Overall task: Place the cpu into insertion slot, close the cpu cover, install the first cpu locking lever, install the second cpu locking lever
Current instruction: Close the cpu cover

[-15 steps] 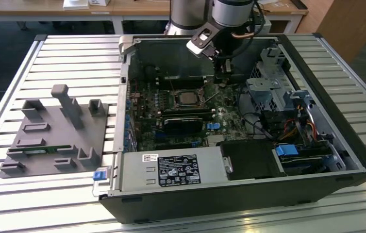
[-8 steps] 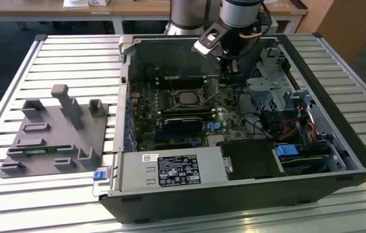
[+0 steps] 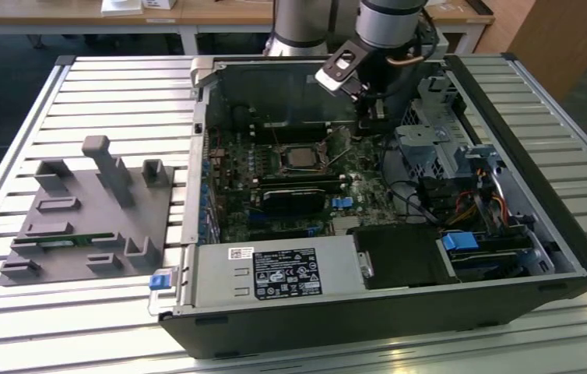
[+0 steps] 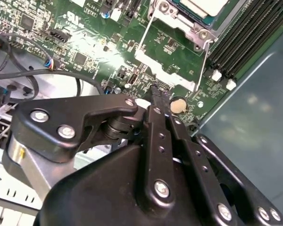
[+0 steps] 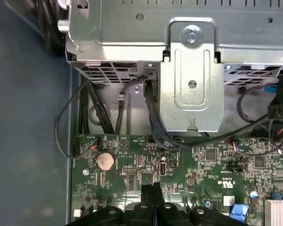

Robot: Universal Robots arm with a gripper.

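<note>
The cpu (image 3: 299, 158) lies flat in the middle of the motherboard, its silver-grey top also showing in the second wrist view (image 4: 203, 5). The silver cpu cover (image 4: 179, 22) stands open, swung away from it, and the insertion slot is hidden beneath the cpu. Thin wire levers (image 4: 147, 29) run along two sides of the cover; whether they are latched I cannot tell. My gripper (image 3: 370, 128) hangs to the exterior view's right of the cpu, apart from it. Its fingertips (image 4: 159, 94) are shut together with nothing between them, close above the board beside a coin battery (image 5: 105, 161).
Cables (image 5: 151, 110) and a metal drive cage (image 3: 429, 148) stand close beside the gripper. Black memory slots (image 4: 245, 37) run next to the socket. The power supply (image 3: 272, 273) fills the case's near side. A grey fixture (image 3: 96, 210) sits on the slatted table outside the case.
</note>
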